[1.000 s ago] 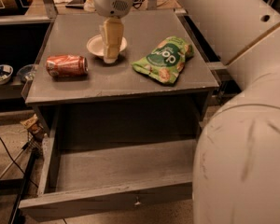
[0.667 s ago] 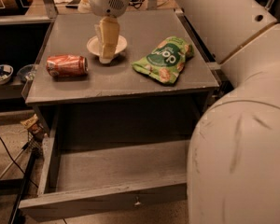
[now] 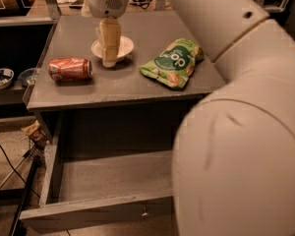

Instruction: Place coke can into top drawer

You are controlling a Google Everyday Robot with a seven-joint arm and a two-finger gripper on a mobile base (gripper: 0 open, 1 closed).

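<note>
Camera view, nearest zone: the robot arm (image 3: 241,146), a large pale housing, fills the lower right and covers the right end of the top drawer (image 3: 108,178). The drawer is pulled out beneath the desk (image 3: 123,85). Its visible floor holds nothing, and the small metal knob (image 3: 144,212) shows on the front panel.

Middle zone, desk surface:
1. The coke can (image 3: 70,69) lies on its side near the left edge, well apart from the drawer opening below and in front of it.
2. The green snack bag (image 3: 173,63) lies flat towards the right.
3. The white bowl (image 3: 123,45) sits between and slightly behind them.

Far zone: the gripper (image 3: 108,58) hangs tilted, pointing down at the bowl's left rim, to the right of the can and not touching it. The fingers (image 3: 109,36) appear wide open with nothing held.

Task status, as a judgement:
- Done: drawer access is available, as the drawer is open.
- Not yet done: grasp of the can, lift, transfer over the desk's front edge, and release inside the drawer.
- Next requirement: shift the gripper left over the can.
</note>
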